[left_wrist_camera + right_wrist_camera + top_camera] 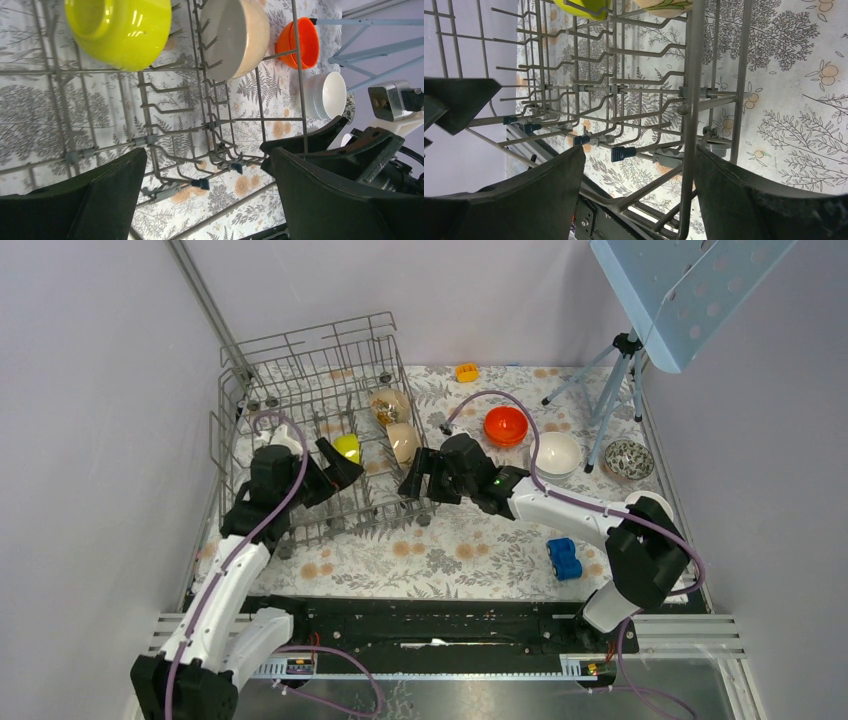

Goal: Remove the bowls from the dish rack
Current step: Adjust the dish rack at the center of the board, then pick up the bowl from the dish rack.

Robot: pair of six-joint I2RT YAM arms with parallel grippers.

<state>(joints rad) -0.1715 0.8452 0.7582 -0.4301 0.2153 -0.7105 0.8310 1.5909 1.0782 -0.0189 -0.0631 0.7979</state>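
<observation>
Top view: left arm reaches over the dish rack [300,380], left gripper [335,468] open beside the yellow-green bowl [347,447]. Right arm stretches left, right gripper [422,480] open at the rack's near-right corner. Orange bowl [505,425] and white bowl [556,454] sit upright on the counter [450,550], right of the rack.
Left wrist: beige bowl [240,37] stands on edge between tines.
Right wrist: rack's side wire runs between the spread fingers, ungripped.

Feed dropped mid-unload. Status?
Left gripper open, inside dish rack by yellow-green bowl. Right gripper open, at rack's outer wall; wires block it. Beige bowl racked too.
</observation>
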